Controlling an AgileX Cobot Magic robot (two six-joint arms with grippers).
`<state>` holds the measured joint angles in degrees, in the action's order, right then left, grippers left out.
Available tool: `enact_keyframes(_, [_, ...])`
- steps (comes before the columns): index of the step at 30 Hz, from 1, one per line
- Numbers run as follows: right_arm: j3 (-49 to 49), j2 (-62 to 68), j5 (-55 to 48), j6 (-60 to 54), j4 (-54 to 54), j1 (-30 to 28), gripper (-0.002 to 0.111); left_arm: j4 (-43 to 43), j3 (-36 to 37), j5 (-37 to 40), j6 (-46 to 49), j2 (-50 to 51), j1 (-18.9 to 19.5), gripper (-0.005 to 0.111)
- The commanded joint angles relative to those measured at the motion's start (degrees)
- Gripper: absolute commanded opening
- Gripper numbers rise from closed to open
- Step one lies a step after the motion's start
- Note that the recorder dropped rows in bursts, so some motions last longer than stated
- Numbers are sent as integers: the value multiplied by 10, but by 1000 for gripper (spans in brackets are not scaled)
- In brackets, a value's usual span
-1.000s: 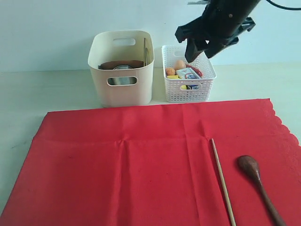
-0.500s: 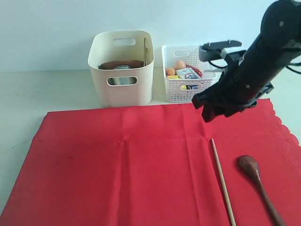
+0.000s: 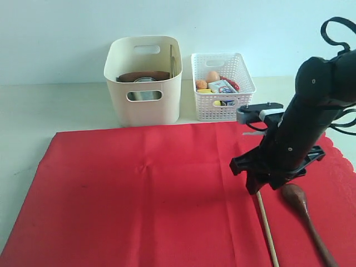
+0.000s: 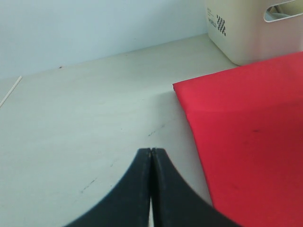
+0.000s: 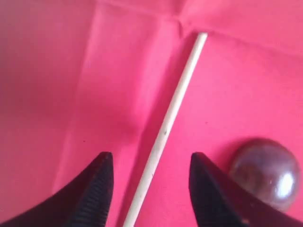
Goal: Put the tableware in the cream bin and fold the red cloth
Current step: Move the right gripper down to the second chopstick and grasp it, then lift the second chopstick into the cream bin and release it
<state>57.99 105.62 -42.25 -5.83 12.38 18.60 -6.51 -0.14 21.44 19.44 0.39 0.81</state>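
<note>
Exterior: cream bin (image 3: 143,105) at back of worktop (image 3: 55,105), plate (image 3: 128,77) and steel cup (image 3: 146,80) inside, white basket (image 3: 222,108) beside it. Flat red cloth (image 3: 139,194) in front; chopstick (image 3: 268,233) and dark spoon (image 3: 303,207) lie on its right part. The right pincer (image 3: 260,184) is low over the chopstick's far end.

Left wrist: left pincer (image 4: 151,153) closed, empty, above bare worktop near a cloth corner.

Right wrist: jaws apart, straddling the chopstick, gripping nothing; spoon bowl just beside.
</note>
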Motion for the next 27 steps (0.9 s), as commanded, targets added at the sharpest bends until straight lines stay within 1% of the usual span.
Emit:
enact_keyframes(1, [-23, 6, 11, 2, 6, 1, 48, 0, 1, -2, -1, -4, -2, 0])
enact_keyframes(6, [-45, 8, 49, 11, 6, 1, 46, 0, 1, -2, -1, -4, -2, 0])
enact_keyframes(10, [-45, 18, 50, 12, 8, 1, 42, 0, 1, -2, -1, -4, -2, 0])
enact_keyframes(12, [-45, 26, 54, 12, 8, 1, 38, 0, 1, -2, -1, -4, -2, 0])
enact_keyframes(16, [-45, 44, 59, 12, 9, 1, 20, 0, 1, -2, -1, -4, -2, 0])
enact_keyframes(19, [-45, 44, 60, -1, 8, 1, 1, 0, 1, -2, -1, -4, -2, 0])
enact_keyframes(20, [-45, 41, 60, -2, 8, 1, 0, 0, 1, -2, -1, -4, -2, 0])
enact_keyframes(27, [-44, -19, 57, -2, 9, 1, 0, 0, 1, -2, -1, -4, -2, 0])
